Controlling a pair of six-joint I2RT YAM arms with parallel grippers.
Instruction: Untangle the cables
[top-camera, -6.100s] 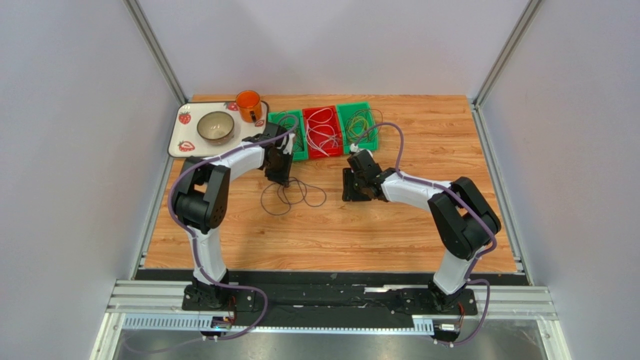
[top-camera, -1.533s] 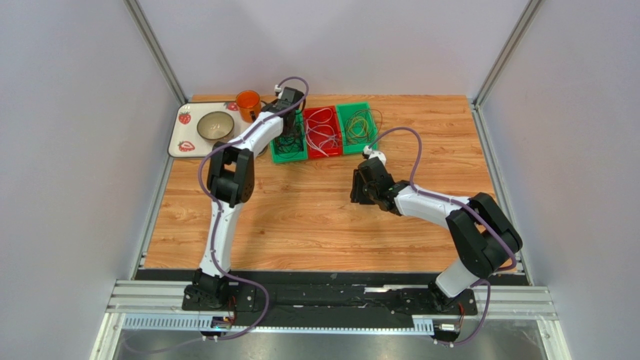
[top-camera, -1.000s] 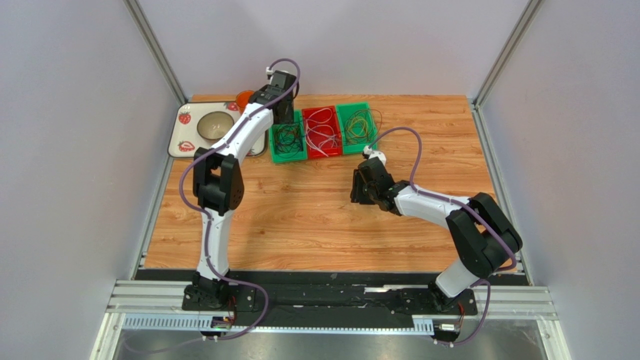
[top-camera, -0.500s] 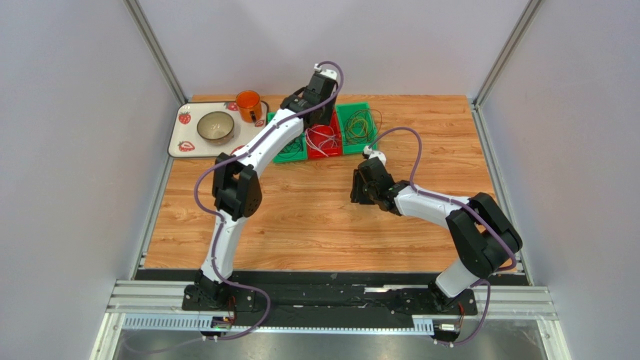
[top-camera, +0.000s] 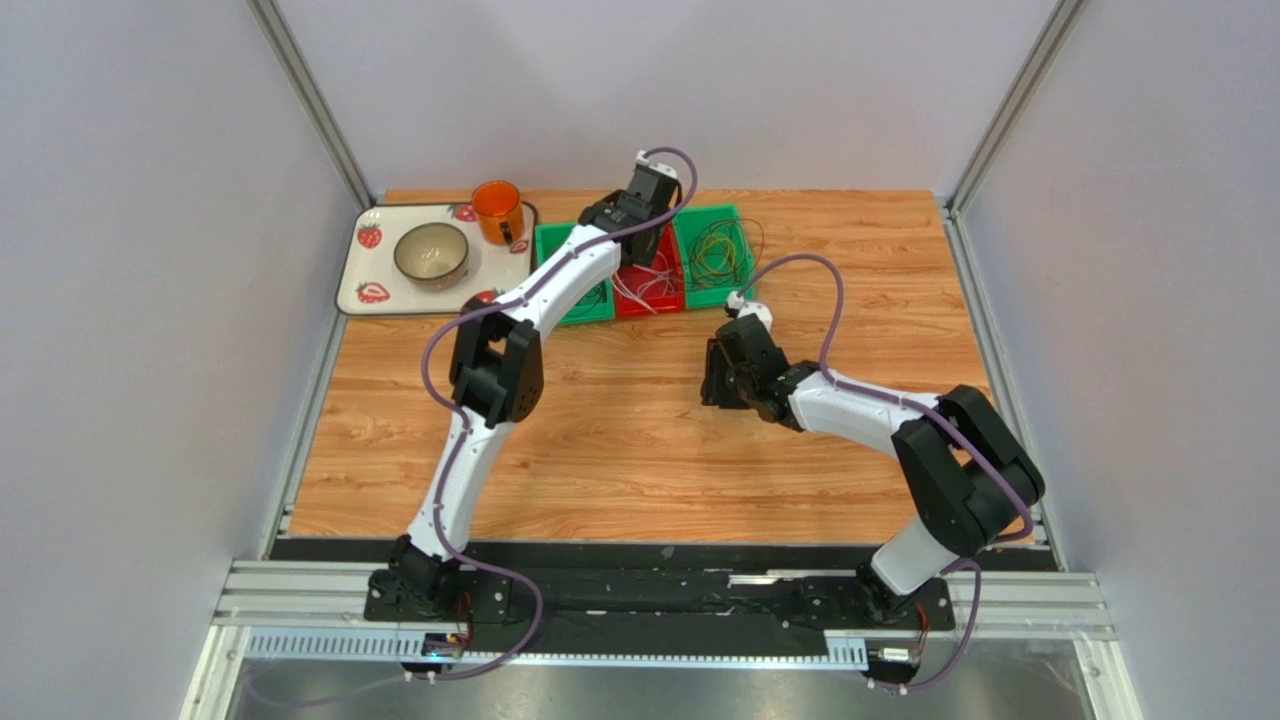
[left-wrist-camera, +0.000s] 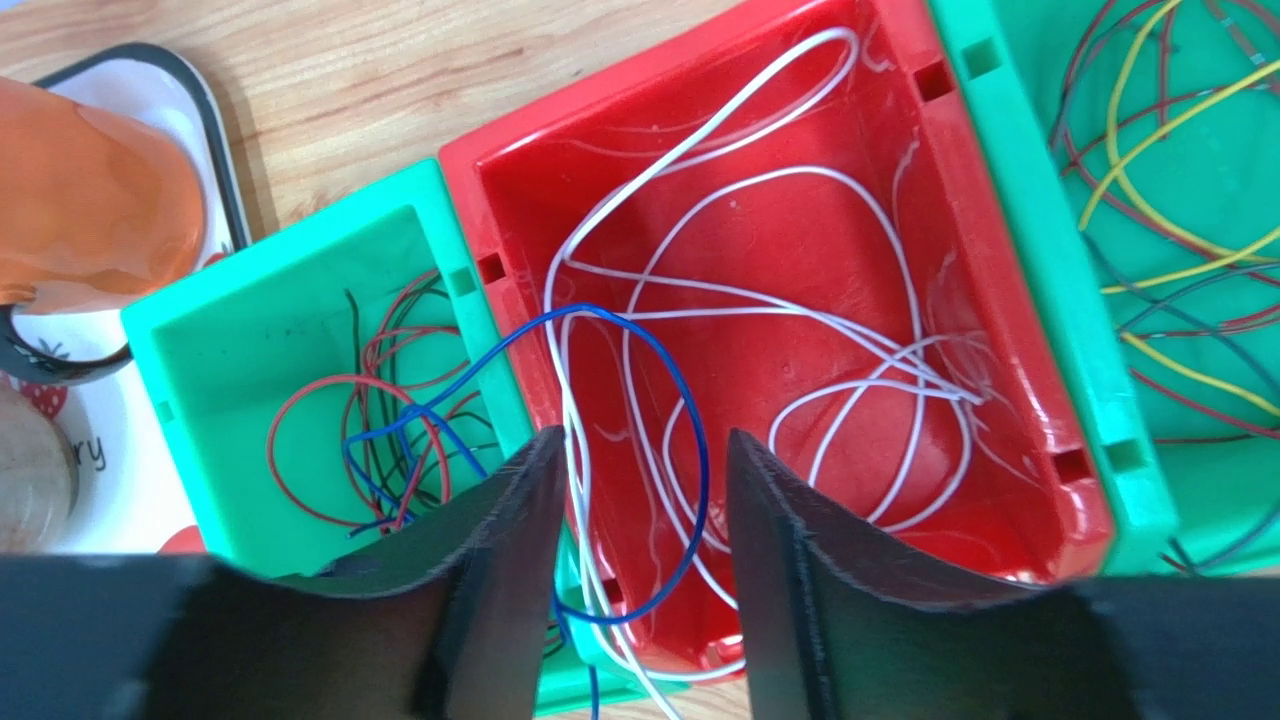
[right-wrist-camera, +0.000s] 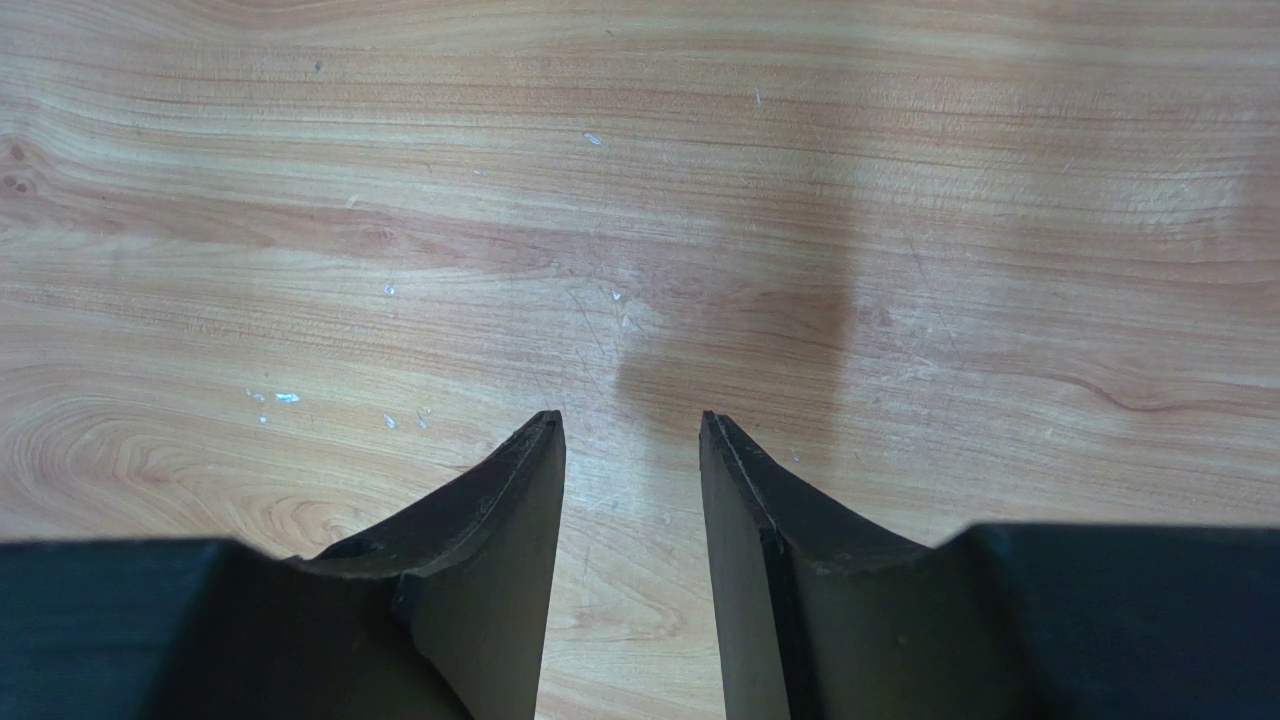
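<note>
The cables lie in three bins at the back. White cables (left-wrist-camera: 917, 383) loop in the red bin (left-wrist-camera: 796, 225), which also shows in the top view (top-camera: 657, 288). Red-brown and dark cables (left-wrist-camera: 301, 435) lie in the left green bin (left-wrist-camera: 271, 323). A blue cable (left-wrist-camera: 703, 450) runs from that bin over the wall into the red bin. My left gripper (left-wrist-camera: 643, 438) is open above the red bin's near left corner, with white and blue strands between its fingers; it also shows in the top view (top-camera: 643, 237). My right gripper (right-wrist-camera: 628, 420) is open and empty over bare wood (top-camera: 718, 375).
A right green bin (top-camera: 715, 248) holds yellow, green and red wires (left-wrist-camera: 1172, 180). A strawberry-print tray (top-camera: 368, 278) at the back left carries a bowl (top-camera: 431, 252) and an orange mug (top-camera: 498, 210). The cell's walls stand close on both sides.
The dark tangle that lay on the table 6 s ago is gone from it. My left arm swung from the table in front of the left green bin back and rightward over the red bin. The right arm shifted slightly.
</note>
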